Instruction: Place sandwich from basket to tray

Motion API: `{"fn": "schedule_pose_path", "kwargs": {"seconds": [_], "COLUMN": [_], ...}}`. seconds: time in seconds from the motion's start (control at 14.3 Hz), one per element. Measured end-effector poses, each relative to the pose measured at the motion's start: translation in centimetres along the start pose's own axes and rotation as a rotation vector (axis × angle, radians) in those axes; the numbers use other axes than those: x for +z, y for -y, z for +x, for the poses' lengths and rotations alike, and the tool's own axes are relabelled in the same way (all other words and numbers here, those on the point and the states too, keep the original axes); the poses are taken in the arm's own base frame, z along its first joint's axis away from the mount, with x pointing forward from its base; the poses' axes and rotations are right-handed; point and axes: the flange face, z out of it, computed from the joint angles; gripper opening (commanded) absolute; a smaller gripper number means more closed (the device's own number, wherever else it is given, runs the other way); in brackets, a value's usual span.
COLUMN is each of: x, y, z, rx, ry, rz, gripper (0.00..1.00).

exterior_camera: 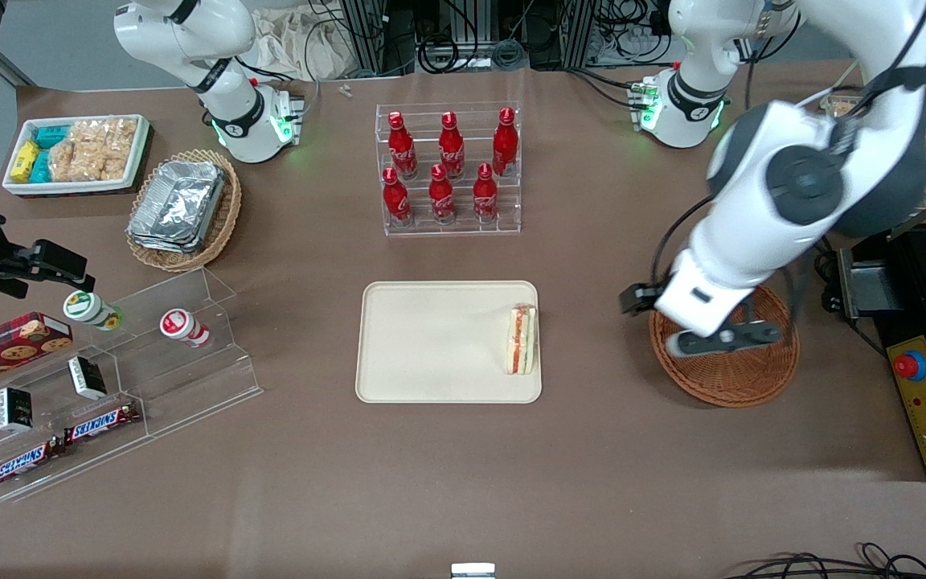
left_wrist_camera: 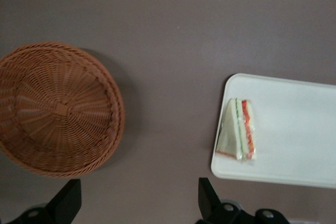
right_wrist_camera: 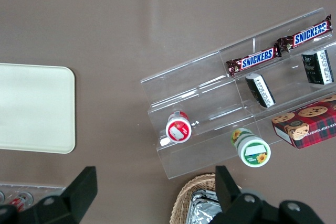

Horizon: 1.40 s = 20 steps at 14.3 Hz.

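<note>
I see the sandwich (exterior_camera: 522, 339) lying on the tray (exterior_camera: 431, 342) at its 3 o'clock edge, my end effector (exterior_camera: 722, 338) wide open and holding nothing, above the basket (exterior_camera: 740, 382), sandwich at 9 o'clock from it, well apart, brown surface (exterior_camera: 592, 450) between

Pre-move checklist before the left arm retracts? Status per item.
1. Sandwich on the tray: ok, it lies inside the rim, near the edge closest to the basket.
2. Basket emptied: ok, only bare weave shows in the wrist view.
3. Gripper released: ok, open, nothing between the fingers.
4. Gripper away from sandwich: ok, it hangs over the basket.
5. Sandwich stable: ok, resting flat on the tray.
6. Bottles out of the way: ok, farther from the front camera than the tray.
</note>
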Motion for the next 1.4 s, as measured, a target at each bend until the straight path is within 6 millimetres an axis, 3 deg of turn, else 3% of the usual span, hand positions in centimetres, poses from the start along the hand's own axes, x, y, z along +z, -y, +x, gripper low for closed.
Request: {"fn": "schedule_pose_path", "kwargs": {"seconds": [0.35, 0.49, 0.77, 1.05, 1.4], "x": [-6.5, -7.9, -8.1, -8.3, -8.4], "y": [9.8, 12.3, 14.4, 16.5, 16.6], "z": [-1.8, -2.3, -3.4, -3.0, -3.0], "rx": [0.031, 0.017, 0.007, -0.022, -0.021], "ry": [0.058, 0.049, 0.059, 0.051, 0.049], "rz": [0.021, 0.027, 0.035, 0.032, 0.032], "gripper": [1.0, 1.0, 1.0, 1.0, 1.0]}}
